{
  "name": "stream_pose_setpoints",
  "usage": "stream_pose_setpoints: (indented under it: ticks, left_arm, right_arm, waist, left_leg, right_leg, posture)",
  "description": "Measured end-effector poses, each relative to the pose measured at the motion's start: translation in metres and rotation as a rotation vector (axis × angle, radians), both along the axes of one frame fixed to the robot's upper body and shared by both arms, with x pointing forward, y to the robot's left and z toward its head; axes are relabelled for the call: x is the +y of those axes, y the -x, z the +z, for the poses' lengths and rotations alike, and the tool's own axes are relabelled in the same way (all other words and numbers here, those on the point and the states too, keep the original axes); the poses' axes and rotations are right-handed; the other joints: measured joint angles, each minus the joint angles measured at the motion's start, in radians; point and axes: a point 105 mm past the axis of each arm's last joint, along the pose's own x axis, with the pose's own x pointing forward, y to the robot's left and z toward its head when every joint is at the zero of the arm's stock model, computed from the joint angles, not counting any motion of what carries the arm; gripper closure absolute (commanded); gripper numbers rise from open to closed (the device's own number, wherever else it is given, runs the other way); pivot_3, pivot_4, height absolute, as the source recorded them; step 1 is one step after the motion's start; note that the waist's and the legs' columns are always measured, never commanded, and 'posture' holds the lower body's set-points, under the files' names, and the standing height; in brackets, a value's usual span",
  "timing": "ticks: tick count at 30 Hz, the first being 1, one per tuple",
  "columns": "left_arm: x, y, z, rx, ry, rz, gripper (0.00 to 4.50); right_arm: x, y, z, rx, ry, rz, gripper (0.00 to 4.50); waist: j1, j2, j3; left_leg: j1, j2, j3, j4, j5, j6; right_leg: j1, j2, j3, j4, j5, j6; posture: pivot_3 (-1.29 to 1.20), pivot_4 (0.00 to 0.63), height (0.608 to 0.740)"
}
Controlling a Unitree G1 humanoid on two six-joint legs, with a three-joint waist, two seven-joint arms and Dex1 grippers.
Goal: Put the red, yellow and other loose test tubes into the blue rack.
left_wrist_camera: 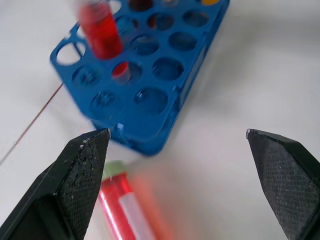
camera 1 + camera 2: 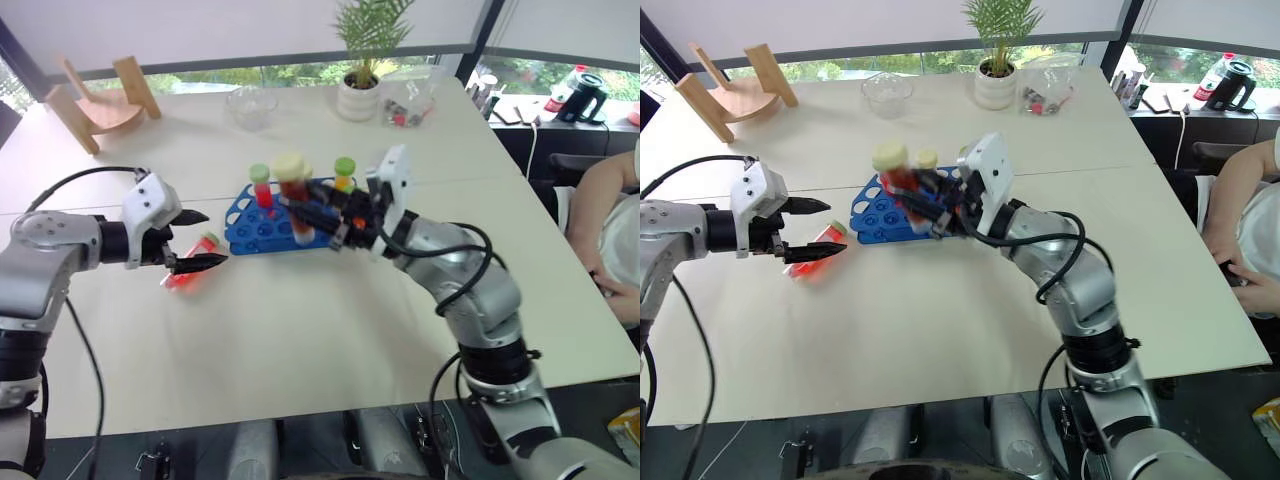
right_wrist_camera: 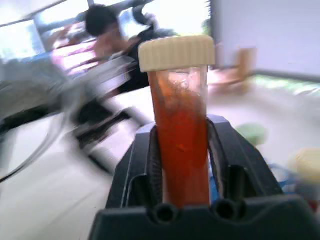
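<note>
The blue rack point(image 2: 262, 228) stands mid-table. A red tube with a green cap point(image 2: 261, 187) and a green-capped tube of yellowish liquid point(image 2: 344, 176) stand upright in it. My right gripper point(image 2: 298, 211) hovers over the rack's right part, shut on a reddish-brown tube with a cream cap point(image 3: 180, 130), held upright point(image 2: 292, 180). A pink-red tube with a pale green cap point(image 2: 188, 272) lies on the table left of the rack, also visible in the left wrist view point(image 1: 122, 202). My left gripper point(image 2: 212, 238) stands open just above it, without touching it.
At the back stand a wooden stand point(image 2: 95, 105), a glass bowl point(image 2: 250, 105), a potted plant point(image 2: 362, 85) and a clear bag of small items point(image 2: 410, 105). A person sits past the table's right edge point(image 2: 615, 230).
</note>
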Motion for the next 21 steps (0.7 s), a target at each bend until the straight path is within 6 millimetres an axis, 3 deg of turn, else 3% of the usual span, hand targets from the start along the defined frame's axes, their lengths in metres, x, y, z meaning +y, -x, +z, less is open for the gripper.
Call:
stream_pose_setpoints:
  ticks: [4,8,15,21]
  left_arm:
    - [-0.005,0.000,0.007,-0.010,0.000,-0.021,0.00]
    - [-0.008,0.000,0.006,-0.005,0.008,-0.022,0.00]
    - [-0.012,-0.001,0.002,-0.003,0.016,-0.020,0.00]
    - [-0.015,-0.001,-0.001,-0.005,0.020,-0.017,0.00]
  right_arm:
    - [0.002,-0.022,-0.035,0.066,-0.003,-0.204,3.65]
    - [-0.001,-0.028,-0.040,0.046,0.019,-0.257,3.65]
    - [0.013,-0.030,-0.061,0.058,0.080,-0.246,3.65]
    - [0.015,-0.034,-0.061,0.010,0.105,-0.262,3.65]
  waist:
    - [0.000,0.000,0.000]
    - [-0.006,0.000,0.000]
    - [-0.008,0.000,0.000]
    - [-0.007,0.000,0.000]
  left_leg:
    - [0.000,0.000,0.000,-0.001,0.000,-0.001]
    - [0.001,0.001,-0.001,-0.002,0.000,-0.001]
    - [0.001,0.001,0.000,-0.002,0.000,-0.001]
    - [0.001,0.001,0.000,-0.002,0.000,-0.001]
  right_leg:
    - [0.000,0.000,0.000,0.000,0.000,0.000]
    - [0.000,0.001,0.000,0.000,0.000,0.000]
    - [-0.001,0.002,0.000,0.001,0.000,0.000]
    - [0.000,0.001,0.000,0.001,0.000,0.000]
  posture:
    - [0.00,0.150,0.740]
    - [0.00,0.150,0.740]
    - [0.00,0.150,0.740]
    - [0.00,0.150,0.740]
